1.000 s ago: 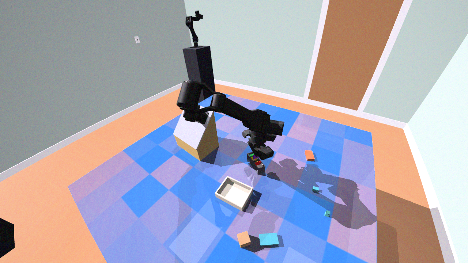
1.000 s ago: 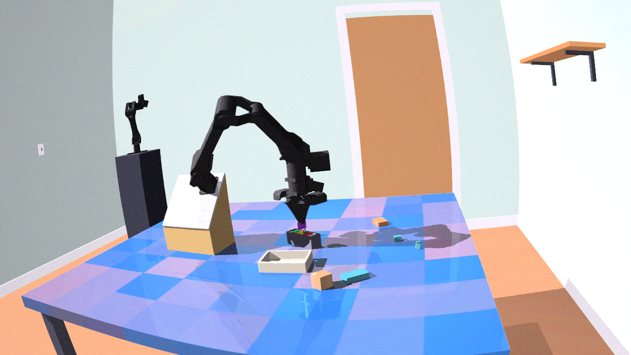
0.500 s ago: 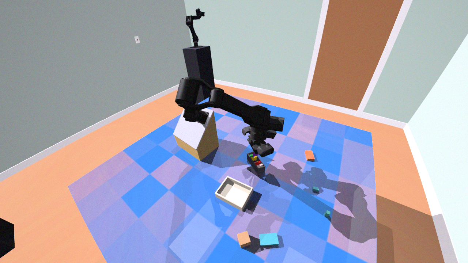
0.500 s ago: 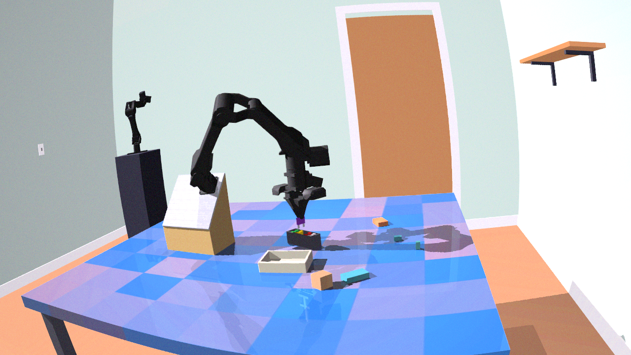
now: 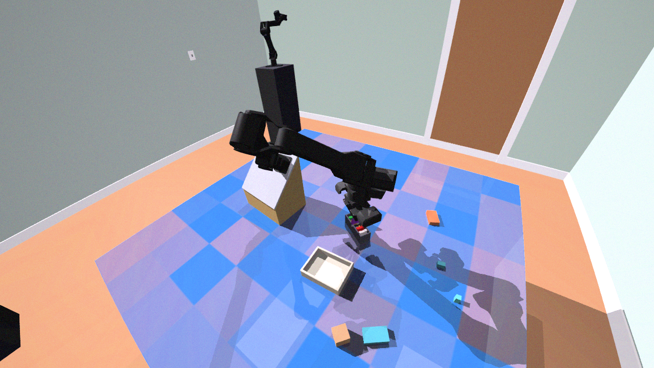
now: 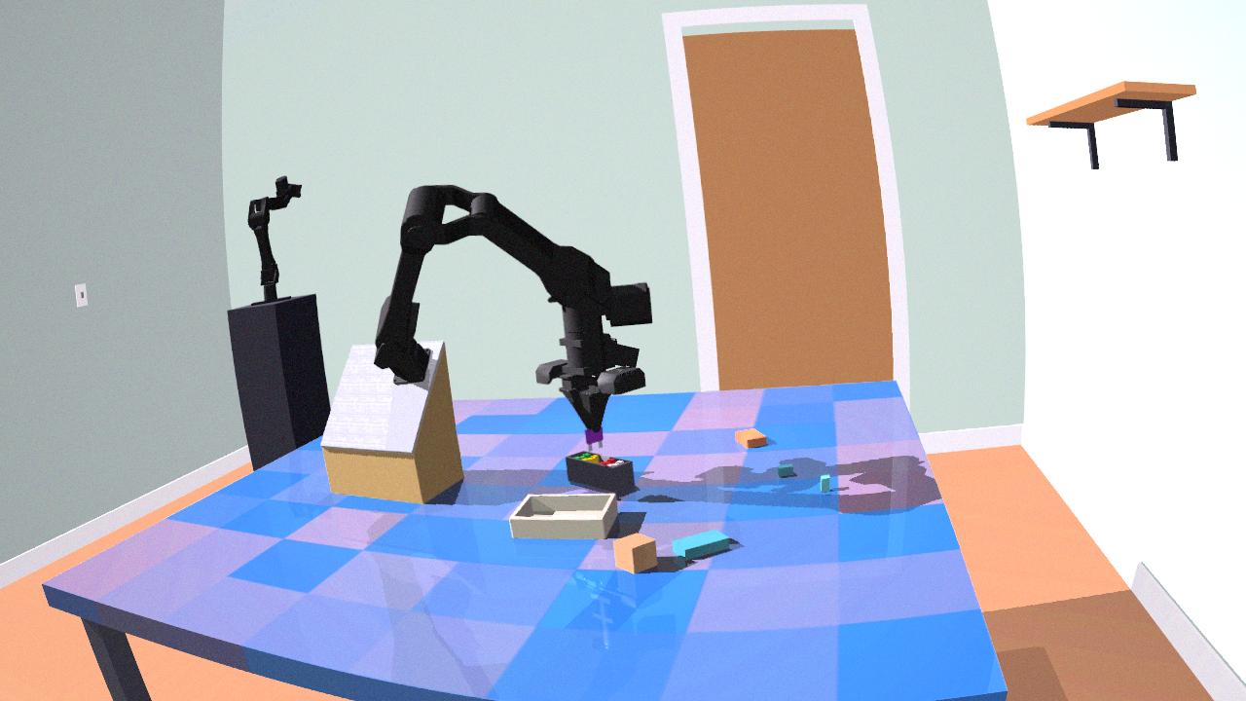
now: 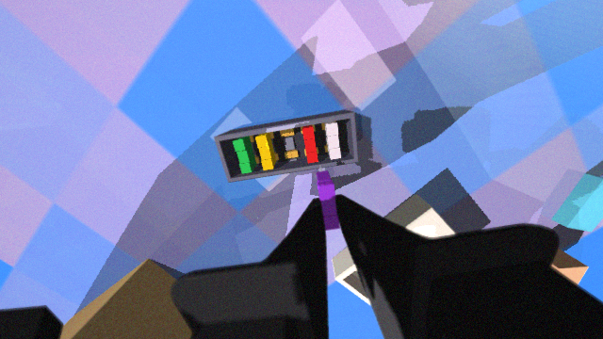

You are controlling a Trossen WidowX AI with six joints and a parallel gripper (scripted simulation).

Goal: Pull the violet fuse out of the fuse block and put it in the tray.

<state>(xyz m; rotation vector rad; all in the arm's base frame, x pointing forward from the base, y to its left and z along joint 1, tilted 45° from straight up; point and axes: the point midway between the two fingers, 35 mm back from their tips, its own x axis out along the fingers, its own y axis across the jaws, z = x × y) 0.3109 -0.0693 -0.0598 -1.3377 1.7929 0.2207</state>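
My gripper (image 6: 594,429) (image 7: 328,202) is shut on the violet fuse (image 6: 594,436) (image 7: 327,190). The fuse hangs upright above the fuse block, its metal prongs clear of it in the exterior view. The dark fuse block (image 5: 360,240) (image 6: 599,475) (image 7: 355,141) holds a green fuse (image 7: 243,156), a yellow fuse (image 7: 265,152), a red fuse (image 7: 309,144) and a white fuse (image 7: 333,140). An empty slot (image 7: 289,143) lies between yellow and red. The empty cream tray (image 5: 319,282) (image 6: 557,527) stands in front of the block. In the top view the arm hides the fingertips.
A wooden box with a sloping white top (image 5: 270,183) (image 6: 379,405) stands left of the block, under the arm's base. An orange-tan block (image 5: 340,334) (image 6: 635,552) and a cyan block (image 5: 375,335) (image 6: 701,544) lie near the tray. An orange block (image 5: 432,217) (image 6: 751,438) and two small teal pieces lie right.
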